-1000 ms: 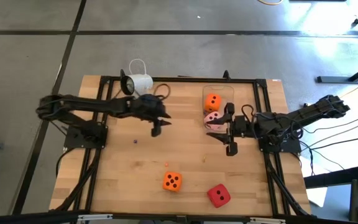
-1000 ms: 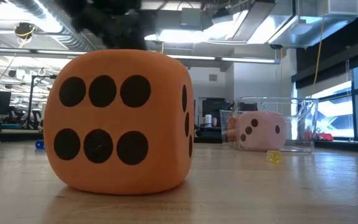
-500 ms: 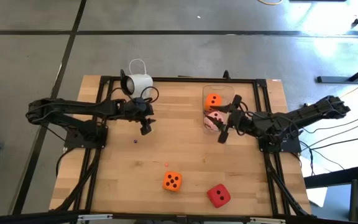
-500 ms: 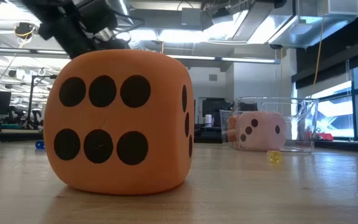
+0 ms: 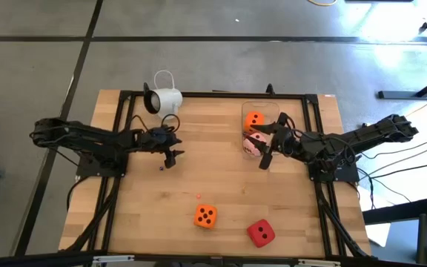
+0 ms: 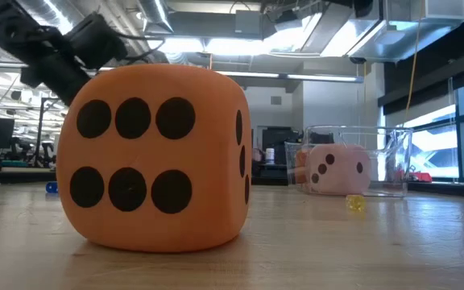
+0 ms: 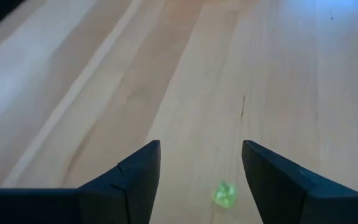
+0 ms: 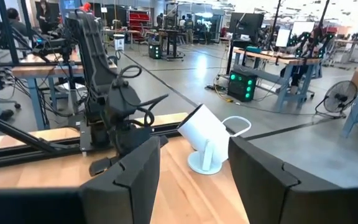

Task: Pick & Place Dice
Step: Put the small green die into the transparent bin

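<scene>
Wooden tabletop (image 5: 221, 185) carries an orange die (image 5: 205, 216) and red die (image 5: 260, 233) lower centre. My left gripper (image 5: 170, 157), jaws wide, hovers left of centre; the right gripper (image 5: 267, 156) hangs open. Reaching low could knock them away.

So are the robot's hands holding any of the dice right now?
No, nothing is held. The left end effector is open over bare wood, and the right end effector is open beside the clear box, empty too.
</scene>
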Action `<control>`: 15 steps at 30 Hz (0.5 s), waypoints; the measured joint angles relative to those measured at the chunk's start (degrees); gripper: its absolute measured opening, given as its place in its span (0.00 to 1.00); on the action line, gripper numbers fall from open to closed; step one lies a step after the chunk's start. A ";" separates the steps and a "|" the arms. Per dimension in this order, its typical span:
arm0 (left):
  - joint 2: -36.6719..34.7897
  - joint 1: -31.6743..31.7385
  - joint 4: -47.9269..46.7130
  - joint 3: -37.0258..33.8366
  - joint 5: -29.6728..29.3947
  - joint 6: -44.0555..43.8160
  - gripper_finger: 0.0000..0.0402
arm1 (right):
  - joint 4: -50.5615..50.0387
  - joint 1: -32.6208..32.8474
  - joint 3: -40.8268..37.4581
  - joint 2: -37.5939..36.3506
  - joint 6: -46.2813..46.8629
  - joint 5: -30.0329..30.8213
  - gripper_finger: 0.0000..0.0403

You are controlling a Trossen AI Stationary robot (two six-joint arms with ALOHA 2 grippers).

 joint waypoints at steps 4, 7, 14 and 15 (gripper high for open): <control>0.00 0.00 0.82 -1.48 0.03 -1.68 0.54 | 0.01 -0.01 -0.02 0.02 1.90 -1.39 0.47; 0.00 0.00 0.90 -1.47 0.98 -1.95 0.53 | 0.00 0.00 -0.02 0.00 2.59 -3.03 0.47; 0.02 -0.18 -0.89 -1.45 2.45 -1.93 0.54 | -0.04 -0.01 0.00 0.28 3.59 -3.03 0.47; 0.02 -0.39 -0.96 -1.45 2.29 -1.94 0.54 | 0.04 0.00 0.00 0.41 3.64 -3.04 0.47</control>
